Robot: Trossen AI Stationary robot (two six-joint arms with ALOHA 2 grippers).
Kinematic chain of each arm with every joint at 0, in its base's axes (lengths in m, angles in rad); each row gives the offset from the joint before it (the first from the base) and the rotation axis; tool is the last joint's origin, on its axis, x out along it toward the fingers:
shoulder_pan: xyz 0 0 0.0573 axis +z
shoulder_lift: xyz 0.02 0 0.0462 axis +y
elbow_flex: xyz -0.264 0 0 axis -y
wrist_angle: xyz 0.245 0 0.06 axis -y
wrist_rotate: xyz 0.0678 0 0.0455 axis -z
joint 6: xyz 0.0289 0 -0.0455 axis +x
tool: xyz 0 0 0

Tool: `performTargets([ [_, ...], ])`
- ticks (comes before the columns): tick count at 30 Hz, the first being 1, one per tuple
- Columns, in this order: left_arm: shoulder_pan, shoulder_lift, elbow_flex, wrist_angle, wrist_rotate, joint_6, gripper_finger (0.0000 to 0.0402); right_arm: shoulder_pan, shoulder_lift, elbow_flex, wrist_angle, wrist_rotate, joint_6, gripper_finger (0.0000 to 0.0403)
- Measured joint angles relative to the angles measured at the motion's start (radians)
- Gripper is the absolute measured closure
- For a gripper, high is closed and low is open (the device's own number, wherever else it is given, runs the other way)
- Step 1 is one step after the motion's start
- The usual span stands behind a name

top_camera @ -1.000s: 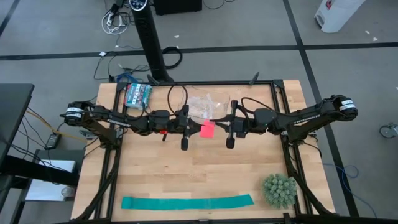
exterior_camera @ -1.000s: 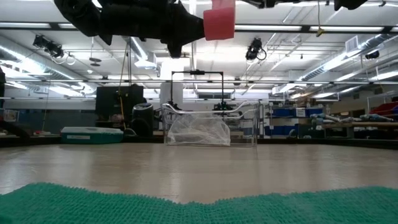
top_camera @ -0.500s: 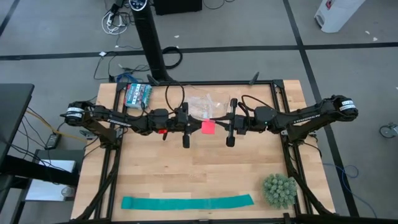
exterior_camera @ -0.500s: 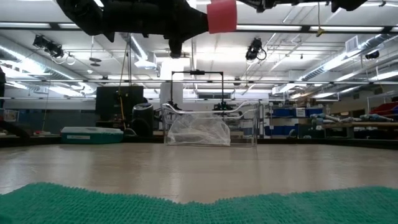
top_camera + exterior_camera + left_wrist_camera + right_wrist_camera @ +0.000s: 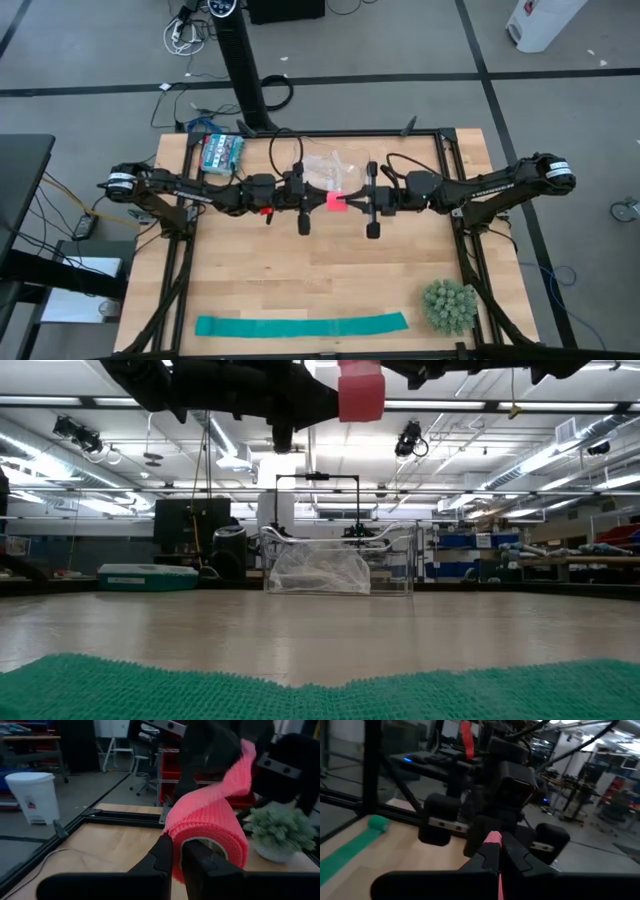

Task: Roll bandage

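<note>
The bandage, a pink-red roll with a loose tail, is hanging in the air above the middle of the tabletop, between the two arms' tips. The left end effector is gripping the roll: in the left wrist view its fingers are pinching the roll's wall, one outside and one inside the hollow core, while the free tail is rising toward the opposite arm. The right end effector is facing it from the other side, clenched on the tail's end, a thin pink strip showing between its closed fingers in the right wrist view. In the low view the bandage is sitting high, well clear of the wood. A teal-green strip is lying flat along the near edge, a spiky green ball near its right end. A clear plastic bag is resting beyond the end effectors.
</note>
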State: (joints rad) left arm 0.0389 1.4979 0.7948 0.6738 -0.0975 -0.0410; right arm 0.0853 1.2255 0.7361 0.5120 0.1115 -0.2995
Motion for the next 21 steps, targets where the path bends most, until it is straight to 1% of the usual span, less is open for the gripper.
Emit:
performTargets([
  [10, 0.012, 0.002, 0.0, 0.029, -0.005, -0.022, 0.037, -0.01, 0.0, 0.001, -0.077, -0.112, 0.03, 0.0403],
  [17, 0.013, 0.005, -0.002, 0.053, 0.004, -0.048, 0.037, -0.01, -0.002, 0.004, -0.132, -0.114, 0.049, 0.0403],
  [19, 0.012, 0.005, -0.002, 0.057, 0.01, -0.047, 0.037, -0.002, -0.002, 0.004, -0.133, -0.131, 0.032, 0.0403],
  [21, 0.012, 0.005, -0.002, 0.056, 0.013, -0.047, 0.037, 0.006, -0.002, 0.004, -0.133, -0.111, 0.002, 0.0402],
])
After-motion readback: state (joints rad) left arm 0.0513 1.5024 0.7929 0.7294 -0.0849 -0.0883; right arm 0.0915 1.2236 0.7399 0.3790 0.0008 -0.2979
